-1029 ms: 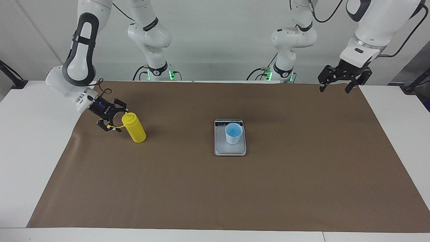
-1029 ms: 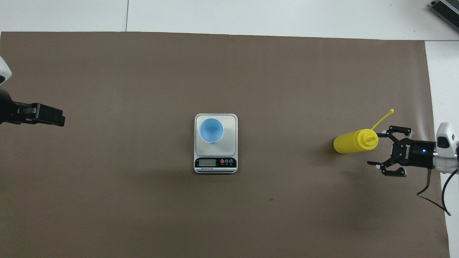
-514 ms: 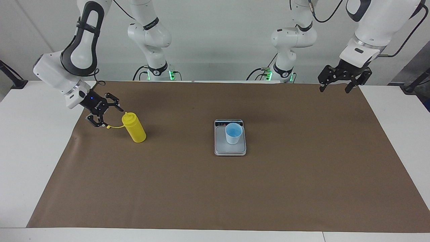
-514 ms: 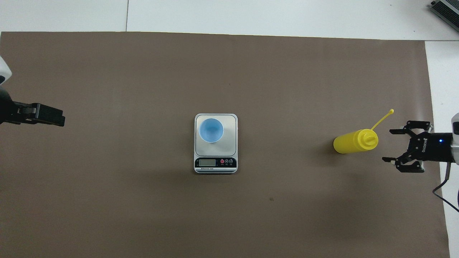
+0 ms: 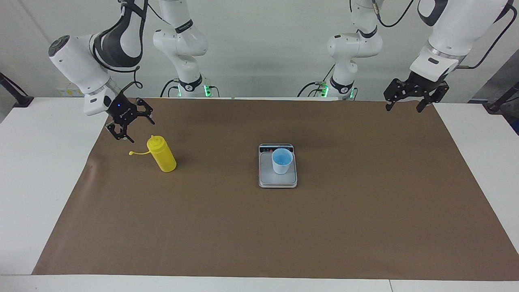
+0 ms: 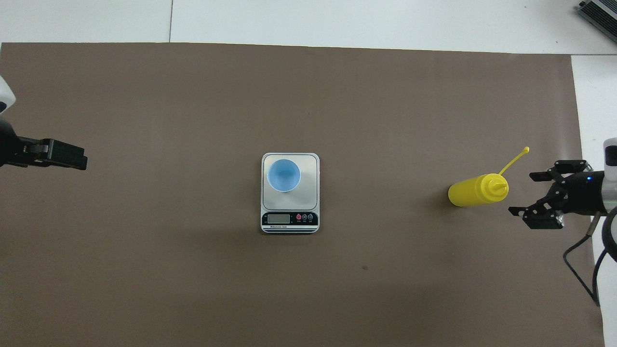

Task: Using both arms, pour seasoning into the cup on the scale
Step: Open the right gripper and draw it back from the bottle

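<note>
Facing view: right gripper up in the air over the brown mat at the right arm's end of the table, fingers spread, nothing between them, tilted down toward the seasoning bottle. Bottle standing upright on the mat just below and beside that gripper, clear of both fingertips, no contact. Nozzle bare at the top; small cap out on its thin strap, jutting into the air under the gripper. Well apart from the right gripper, toward the table's middle: silver-grey scale, display strip at the end nearer the robots. Light-blue cup upright on the weighing plate, on the part farther from the display. Left gripper waiting high over the mat's corner at the left arm's end, fingers spread, empty, far from scale and cup.

Overhead view: right gripper at the frame's edge, fingers wide, pointing at the bottle's nozzle end, a clear gap of mat between fingertips and bottle. Cap at the strap's end, just off the gripper's upper finger, not touching. Scale and cup well away from both grippers, midway between them, cup on the plate. Left gripper only partly in frame, seen edge-on, holding nothing.
</note>
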